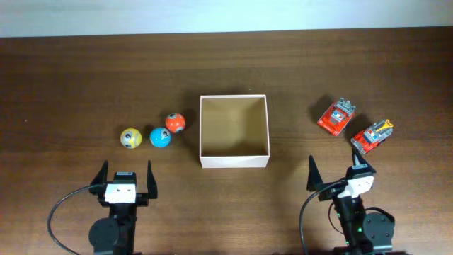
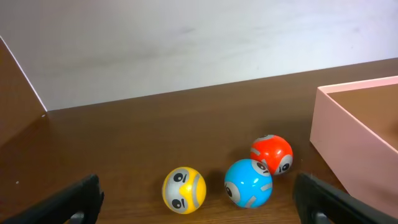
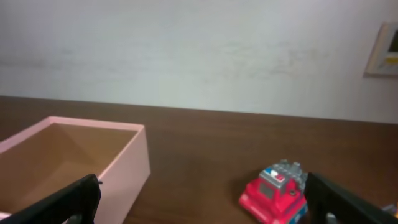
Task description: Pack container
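The container [image 1: 234,160], a square open-top box with white walls and tan inside, sits mid-table and holds nothing. Its wall shows in the left wrist view [image 2: 348,155] and in the right wrist view [image 3: 127,168]. Left of it lie a yellow ball [image 1: 130,138], a blue ball [image 1: 160,137] and an orange-red ball [image 1: 175,122]; they also show ahead of the left fingers as yellow [image 2: 184,190], blue [image 2: 248,182] and red [image 2: 272,154]. Two red toy trucks [image 1: 336,115] [image 1: 372,137] lie at the right; one [image 3: 273,196] is in the right wrist view. My left gripper [image 1: 126,178] and right gripper [image 1: 340,173] are open and empty near the front edge.
The dark wooden table [image 1: 85,78] extends to a white wall at the back. A cable [image 1: 60,212] loops beside the left arm base.
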Controlling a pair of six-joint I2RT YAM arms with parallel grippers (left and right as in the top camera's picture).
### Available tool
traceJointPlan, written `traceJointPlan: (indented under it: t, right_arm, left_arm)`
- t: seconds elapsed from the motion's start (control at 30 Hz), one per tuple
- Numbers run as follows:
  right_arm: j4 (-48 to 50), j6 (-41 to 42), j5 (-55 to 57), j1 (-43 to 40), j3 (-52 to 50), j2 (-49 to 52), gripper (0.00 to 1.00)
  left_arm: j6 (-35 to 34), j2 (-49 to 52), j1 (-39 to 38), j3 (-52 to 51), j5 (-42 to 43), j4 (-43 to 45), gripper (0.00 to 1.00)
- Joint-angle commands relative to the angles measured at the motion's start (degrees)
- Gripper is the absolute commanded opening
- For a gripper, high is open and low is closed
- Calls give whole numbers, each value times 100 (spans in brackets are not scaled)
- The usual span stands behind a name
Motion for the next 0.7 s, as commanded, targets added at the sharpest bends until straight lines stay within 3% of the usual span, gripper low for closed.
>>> traceJointPlan:
  t: [0.0, 0.17, 0.43, 0.67]
  right_arm:
    - [-299, 177, -157, 15, 870, 153, 99]
    - [-1467, 177, 245, 15, 2297, 1119, 99]
    - [-3748, 175, 905, 15, 5169, 4122, 99]
    - [-4334, 179, -352, 17, 6719, 6559, 99]
  left_arm:
    - [72, -55, -2, -31, 61, -11, 99]
    - [72, -55, -2, -31, 61, -11, 99]
    - [72, -55, -2, -31, 61, -11, 99]
    - [72, -55, -2, -31, 61, -11, 99]
